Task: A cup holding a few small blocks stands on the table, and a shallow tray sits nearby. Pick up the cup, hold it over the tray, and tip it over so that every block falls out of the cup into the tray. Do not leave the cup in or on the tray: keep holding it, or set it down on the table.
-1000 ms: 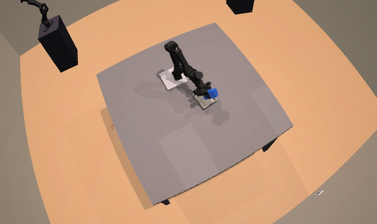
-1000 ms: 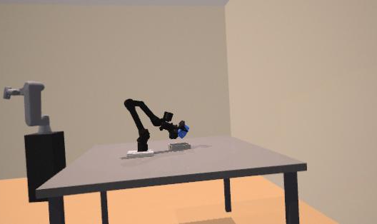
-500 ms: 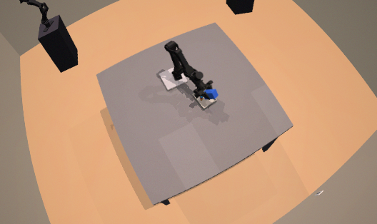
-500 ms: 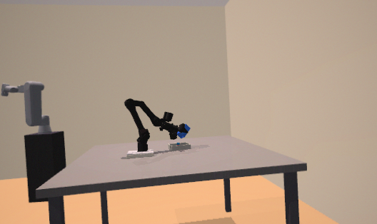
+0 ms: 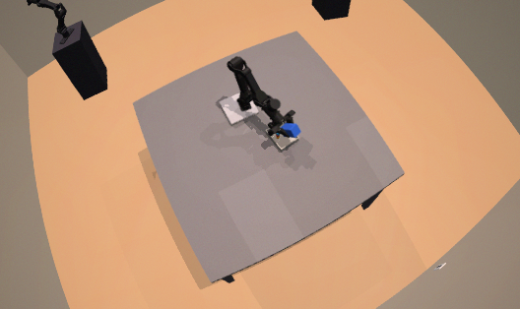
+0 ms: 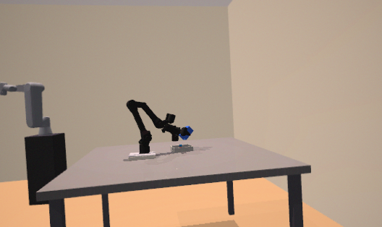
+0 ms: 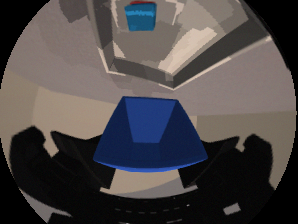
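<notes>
The blue cup is held above the table, strongly tilted. Its inside shows no block in the wrist view. My gripper is shut on the cup, with a black finger at either side. The shallow grey tray is on the table below the cup. A teal-blue block shows within the tray, with a red edge behind it. A small orange spot also shows there in the top view. The exact block count is unclear.
The arm's white base plate is on the grey table, behind the tray. Black pedestals stand off the table; the one at the left carries another arm.
</notes>
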Motion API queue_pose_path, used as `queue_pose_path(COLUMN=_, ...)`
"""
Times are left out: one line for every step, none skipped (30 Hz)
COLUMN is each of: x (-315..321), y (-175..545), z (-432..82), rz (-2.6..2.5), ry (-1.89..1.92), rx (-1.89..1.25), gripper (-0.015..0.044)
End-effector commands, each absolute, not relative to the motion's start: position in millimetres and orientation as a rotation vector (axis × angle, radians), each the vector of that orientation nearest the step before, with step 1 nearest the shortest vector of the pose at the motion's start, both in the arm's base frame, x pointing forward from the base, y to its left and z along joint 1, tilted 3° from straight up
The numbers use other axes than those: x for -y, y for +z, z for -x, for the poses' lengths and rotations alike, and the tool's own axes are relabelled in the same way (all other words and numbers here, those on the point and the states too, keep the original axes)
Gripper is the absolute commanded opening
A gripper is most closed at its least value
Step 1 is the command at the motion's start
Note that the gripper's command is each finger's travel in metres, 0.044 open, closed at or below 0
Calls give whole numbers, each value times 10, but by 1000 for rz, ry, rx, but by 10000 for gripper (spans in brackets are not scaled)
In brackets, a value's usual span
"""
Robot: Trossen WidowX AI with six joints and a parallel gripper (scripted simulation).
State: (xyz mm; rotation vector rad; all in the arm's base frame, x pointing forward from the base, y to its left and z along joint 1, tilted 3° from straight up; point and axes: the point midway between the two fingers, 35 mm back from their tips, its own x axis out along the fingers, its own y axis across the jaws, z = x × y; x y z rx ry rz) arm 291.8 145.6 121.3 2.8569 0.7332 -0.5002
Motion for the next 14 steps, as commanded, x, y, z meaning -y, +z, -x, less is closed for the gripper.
queue_pose_path(x=-1449, y=1206, z=-2922, rz=-2875, ry=-485, rx=-724, gripper=0)
queue_pose_path(x=-1449, y=1205, z=-2923, rz=-2879, ry=-474, rx=-724, gripper=0)
queue_pose_path(x=-1449, y=1205, z=-2923, rz=-2882, ry=-464, rx=-724, gripper=0)
queue_pose_path(x=-1449, y=1205, z=-2924, rz=-2885, ry=-453, rx=-723, gripper=0)
queue_pose_path(x=-1449, y=1205, z=-2924, rz=-2889, ry=-443, rx=-723, gripper=0)
queue_pose_path(x=-1449, y=1205, z=-2923, rz=-2892, ry=-432, rx=-723, gripper=0)
queue_pose_path(x=-1449, y=1205, z=-2923, rz=-2895, ry=-421, rx=-723, gripper=0)
queue_pose_path(x=-1448, y=1205, z=-2922, rz=-2899, ry=-411, rx=-723, gripper=0)
queue_pose_path(x=-1448, y=1205, z=-2921, rz=-2902, ry=-400, rx=-723, gripper=0)
queue_pose_path(x=-1447, y=1206, z=-2920, rz=-2905, ry=-390, rx=-723, gripper=0)
queue_pose_path(x=-1446, y=1207, z=-2918, rz=-2908, ry=-379, rx=-723, gripper=0)
queue_pose_path(x=-1445, y=1208, z=-2917, rz=-2911, ry=-368, rx=-723, gripper=0)
queue_pose_path(x=-1444, y=1209, z=-2915, rz=-2914, ry=-358, rx=-723, gripper=0)
queue_pose_path(x=-1443, y=1210, z=-2912, rz=-2917, ry=-347, rx=-723, gripper=0)
